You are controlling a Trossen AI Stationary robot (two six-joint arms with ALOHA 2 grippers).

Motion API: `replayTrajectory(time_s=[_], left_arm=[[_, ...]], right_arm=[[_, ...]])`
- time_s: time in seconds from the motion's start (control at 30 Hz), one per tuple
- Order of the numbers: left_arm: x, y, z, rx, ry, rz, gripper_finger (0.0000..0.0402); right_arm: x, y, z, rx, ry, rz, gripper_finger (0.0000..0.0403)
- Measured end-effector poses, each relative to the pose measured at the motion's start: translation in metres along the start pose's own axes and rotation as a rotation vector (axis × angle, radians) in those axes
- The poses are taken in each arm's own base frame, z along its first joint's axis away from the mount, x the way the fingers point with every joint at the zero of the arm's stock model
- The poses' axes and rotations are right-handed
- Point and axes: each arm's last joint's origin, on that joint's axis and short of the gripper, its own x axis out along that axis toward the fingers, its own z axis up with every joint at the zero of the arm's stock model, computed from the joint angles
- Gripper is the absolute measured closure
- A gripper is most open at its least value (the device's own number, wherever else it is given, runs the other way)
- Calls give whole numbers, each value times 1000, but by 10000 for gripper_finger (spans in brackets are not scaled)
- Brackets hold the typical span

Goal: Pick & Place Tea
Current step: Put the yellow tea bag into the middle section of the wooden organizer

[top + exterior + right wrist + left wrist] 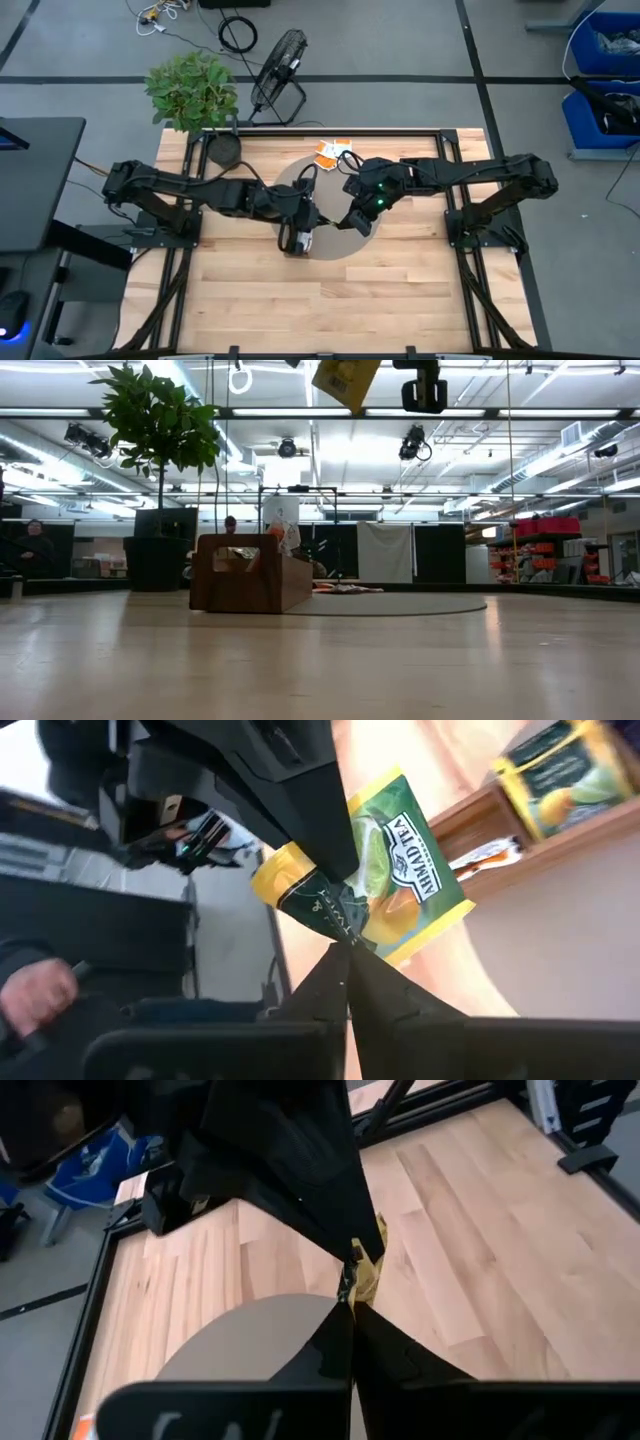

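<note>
Wooden tabletop (400,300) carries a round grey mat (335,215) at centre, above which both grippers meet: the right gripper (345,955) and the left gripper (352,1285) are each clamped on one yellow-green tea sachet (400,870), seemingly mid-handover. A few sachets (333,152) lie at twelve o'clock of the mat, unplaced; the wooden tray (248,572) already holds some, so I judge the task partway.

A yellow-green tea sachet (400,870) hangs tilted, pinched by both grippers; orange-and-white sachets (333,151) lie at twelve o'clock.

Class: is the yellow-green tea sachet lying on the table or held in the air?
Held in the air: both grippers pinch the yellow-green tea sachet above the table.
</note>
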Motion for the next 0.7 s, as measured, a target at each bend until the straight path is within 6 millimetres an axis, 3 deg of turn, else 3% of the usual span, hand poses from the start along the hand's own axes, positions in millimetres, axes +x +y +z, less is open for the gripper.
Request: replayTrajectory(time_s=[0.27, 0.47, 0.7], left_arm=[[-15, -3, 6, -44, -36, -2, 400], [-35, -4, 13, -92, -94, -47, 400], [-65, 2, 28, -126, -265, -148, 400]], right_arm=[[-7, 8, 1, -106, -7, 90, 320], [-31, 25, 3, -282, -142, 160, 278], [-56, 32, 0, -456, -266, 100, 247]])
